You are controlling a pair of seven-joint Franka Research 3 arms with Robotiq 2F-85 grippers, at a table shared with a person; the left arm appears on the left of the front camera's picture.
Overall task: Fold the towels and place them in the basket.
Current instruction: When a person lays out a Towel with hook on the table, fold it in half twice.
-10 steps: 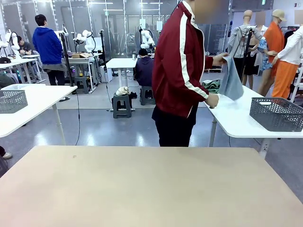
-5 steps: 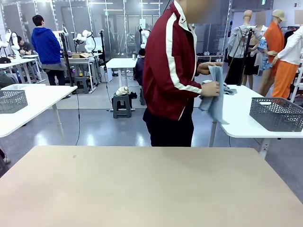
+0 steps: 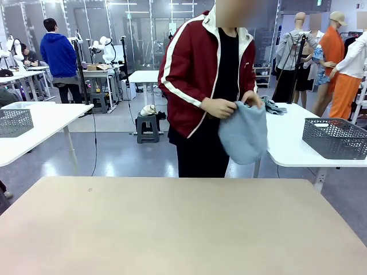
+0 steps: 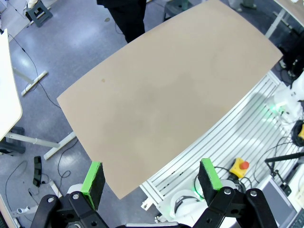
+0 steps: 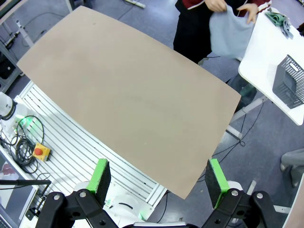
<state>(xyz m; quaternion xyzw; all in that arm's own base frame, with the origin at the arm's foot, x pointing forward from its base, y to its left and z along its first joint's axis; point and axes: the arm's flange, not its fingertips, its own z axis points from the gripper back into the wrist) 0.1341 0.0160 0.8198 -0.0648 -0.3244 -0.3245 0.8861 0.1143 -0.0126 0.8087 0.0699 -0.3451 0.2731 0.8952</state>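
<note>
A person in a red jacket stands at the far side of the beige table (image 3: 183, 223) and holds a grey-blue towel (image 3: 243, 134) in both hands at waist height. The right wrist view shows that towel (image 5: 230, 33) beyond the table's far edge. More towels, sea-green (image 3: 272, 106), lie bunched on the white side table (image 3: 287, 143) behind the person. A dark grey basket (image 3: 335, 137) stands on that side table, also visible as basket (image 5: 289, 80). My left gripper (image 4: 151, 176) hangs open high above the table's near side. High above the table too, my right gripper (image 5: 158, 176) is open with nothing in it.
A second grey basket (image 3: 14, 121) sits on another white table at the left. A railed robot base with a red stop button (image 4: 240, 166) lies along the near table edge. Other people and tables are far behind.
The person has turned from the white side table to face the beige table, bringing the grey-blue towel round in front of the body. Neither gripper's jaws have changed.
</note>
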